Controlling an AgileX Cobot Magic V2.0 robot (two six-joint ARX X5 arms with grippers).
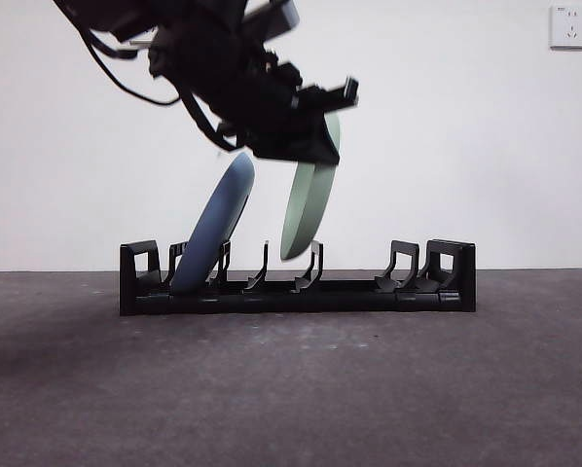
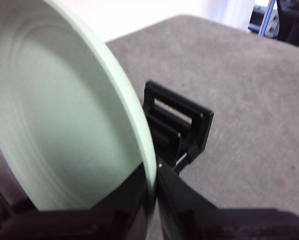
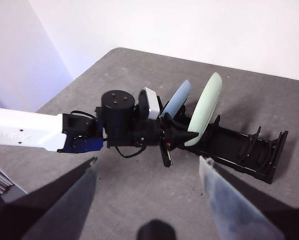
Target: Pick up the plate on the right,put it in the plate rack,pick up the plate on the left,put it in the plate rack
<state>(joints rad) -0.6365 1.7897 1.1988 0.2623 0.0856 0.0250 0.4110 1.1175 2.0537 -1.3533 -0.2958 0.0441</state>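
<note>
Over the plate rack the left gripper hangs, big and dark in the front view, its two black jaws clamped on the rim of the pale green plate. That plate is tilted, top leaning to the right as the front view shows it, and its lower edge hangs at the tops of the middle prongs, not yet down on the rack floor. Just beside it, toward the left end of the rack, the blue plate leans in its own slot at much the same slant, free of any gripper. Left wrist view: the green plate's face fills most of the picture, rim pinched between the jaws, with one blocky end of the rack showing past it on the grey table. Up high and well apart, the right gripper looks down on the whole scene, jaws spread wide and holding nothing. From there both plates show side by side, only the blue one standing in the rack, the left arm's white link reaching in across the table. A white wall socket sits on the back wall.
</note>
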